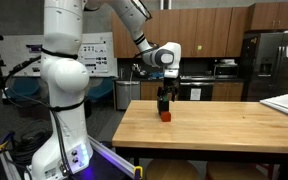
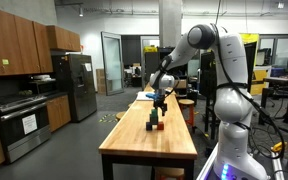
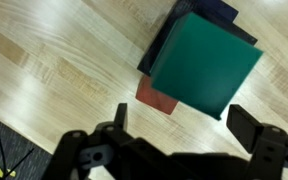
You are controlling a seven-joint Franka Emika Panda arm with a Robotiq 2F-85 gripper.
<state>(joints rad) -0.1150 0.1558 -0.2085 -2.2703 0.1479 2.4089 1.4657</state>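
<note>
1. An exterior view is set close beside the arm (image 1: 64,80), near table (image 1: 224,125) height, and faced across the table toward cabinets (image 1: 184,30).
2. An exterior view is set farther off, past the table (image 2: 144,150) end, and faced along its length.
3. The wrist view is aimed straight down, very near the blocks (image 3: 204,60); the gripper (image 3: 177,112) is seen at the bottom edge.
4. Table, arm and blocks are shared by both exterior views.

In an exterior view the Franka arm (image 1: 64,70) rises at nine o'clock and arches to centre, wrist (image 1: 166,56) bent down. Its Robotiq gripper (image 1: 165,104) points straight down, jaws spread wide apart.
</note>
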